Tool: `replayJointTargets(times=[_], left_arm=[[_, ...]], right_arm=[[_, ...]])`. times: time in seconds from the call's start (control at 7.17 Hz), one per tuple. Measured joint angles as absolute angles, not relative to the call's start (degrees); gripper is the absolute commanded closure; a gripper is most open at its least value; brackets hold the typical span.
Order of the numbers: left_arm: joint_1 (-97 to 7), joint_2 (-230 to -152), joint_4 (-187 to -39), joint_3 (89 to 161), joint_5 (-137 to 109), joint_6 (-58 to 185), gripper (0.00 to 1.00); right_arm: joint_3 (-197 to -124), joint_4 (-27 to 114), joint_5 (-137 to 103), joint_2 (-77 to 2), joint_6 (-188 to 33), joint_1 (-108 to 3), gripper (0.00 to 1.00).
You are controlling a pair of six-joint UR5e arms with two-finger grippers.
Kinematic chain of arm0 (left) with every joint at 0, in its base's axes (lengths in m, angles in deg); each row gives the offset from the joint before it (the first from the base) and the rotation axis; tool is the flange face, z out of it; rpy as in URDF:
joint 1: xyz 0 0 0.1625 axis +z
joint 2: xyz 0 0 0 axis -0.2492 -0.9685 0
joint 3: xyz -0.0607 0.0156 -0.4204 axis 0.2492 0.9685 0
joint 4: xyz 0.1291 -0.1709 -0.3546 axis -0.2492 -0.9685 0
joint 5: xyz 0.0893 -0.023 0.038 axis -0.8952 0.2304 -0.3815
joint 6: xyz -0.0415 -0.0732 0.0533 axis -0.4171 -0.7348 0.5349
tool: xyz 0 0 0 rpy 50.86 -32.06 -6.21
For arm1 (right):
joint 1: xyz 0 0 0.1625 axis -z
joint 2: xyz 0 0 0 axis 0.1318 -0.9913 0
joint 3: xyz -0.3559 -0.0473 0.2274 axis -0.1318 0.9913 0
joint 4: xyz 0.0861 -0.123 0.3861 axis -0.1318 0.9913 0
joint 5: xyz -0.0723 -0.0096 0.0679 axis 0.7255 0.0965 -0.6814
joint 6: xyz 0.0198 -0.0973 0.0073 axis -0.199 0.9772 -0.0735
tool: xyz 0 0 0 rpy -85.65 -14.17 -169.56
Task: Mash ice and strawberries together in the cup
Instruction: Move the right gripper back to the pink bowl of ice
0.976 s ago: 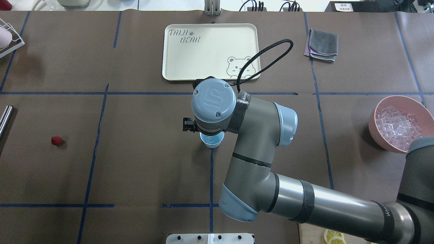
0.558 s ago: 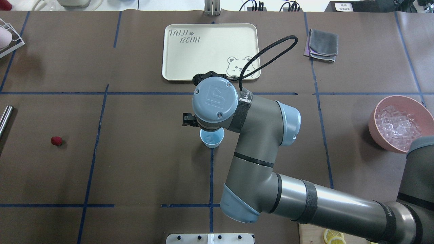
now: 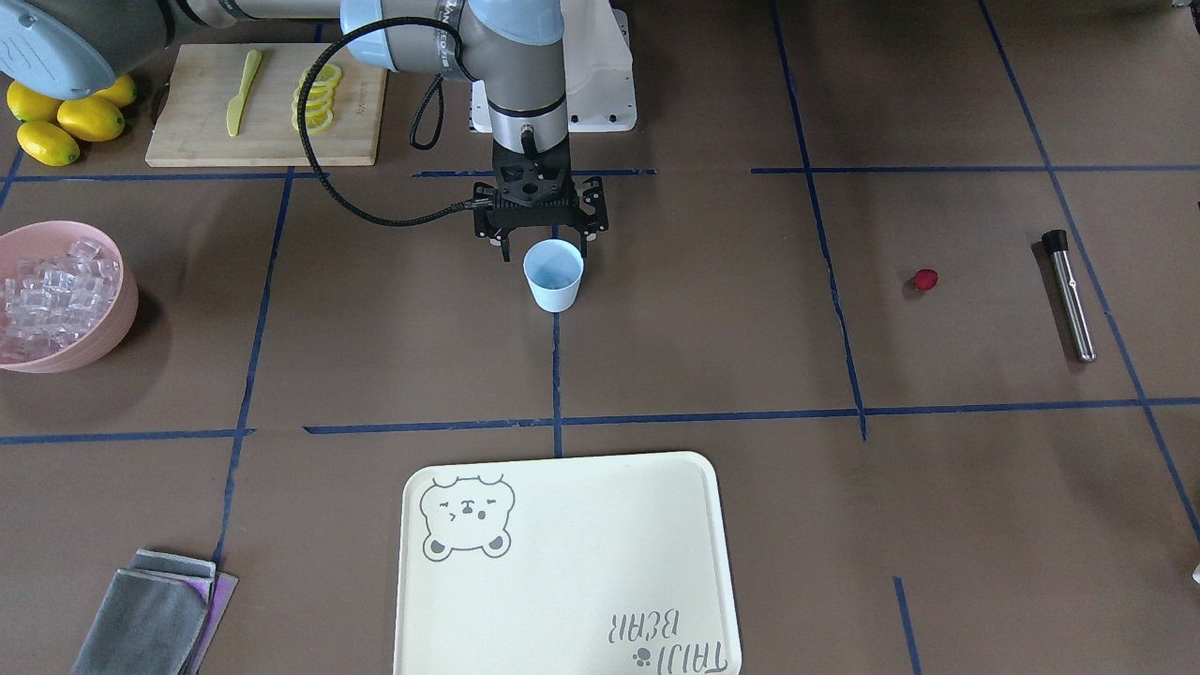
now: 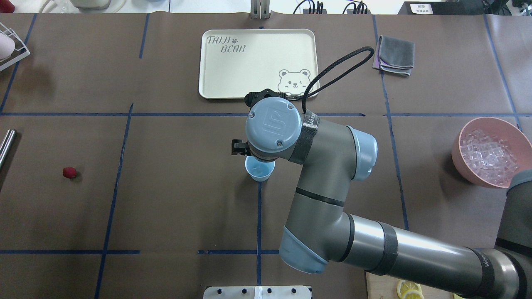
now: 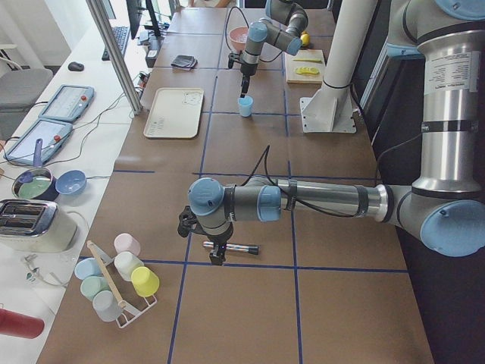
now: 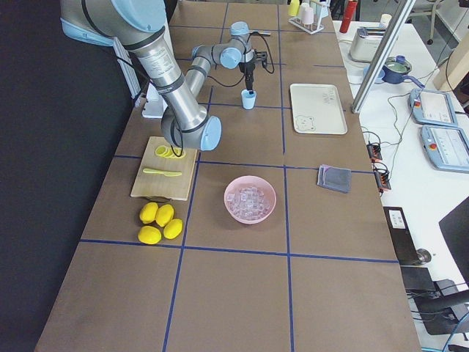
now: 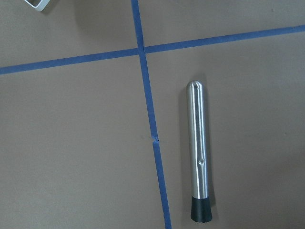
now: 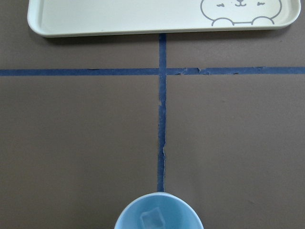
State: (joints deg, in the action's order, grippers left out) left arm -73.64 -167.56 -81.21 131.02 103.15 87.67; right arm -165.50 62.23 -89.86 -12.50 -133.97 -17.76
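Brown tabletop (image 4: 174, 207), blue tape grid (image 4: 62, 114), white desk (image 5: 91, 148)

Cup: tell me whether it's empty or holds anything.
Not empty. The right wrist view looks down into the cup and shows one ice cube on its bottom. The strawberry lies far outside it.

Cup (image 3: 553, 281) holds 1 ice cube (image 8: 152, 219); strawberry (image 4: 69, 172) apart.

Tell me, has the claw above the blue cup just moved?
Yes: the right gripper drifted rightward, toward the pink bowl, relative to the cup.
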Motion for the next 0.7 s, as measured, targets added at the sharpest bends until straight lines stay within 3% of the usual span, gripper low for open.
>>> replayJointTargets(times=[0.7], left_arm=[[-73.64,-168.10,-81.24,131.23,103.10,87.53,0.00]], right_arm=[[-165.72,62.21,-90.13,-13.07,-133.01,-19.61,0.01]])
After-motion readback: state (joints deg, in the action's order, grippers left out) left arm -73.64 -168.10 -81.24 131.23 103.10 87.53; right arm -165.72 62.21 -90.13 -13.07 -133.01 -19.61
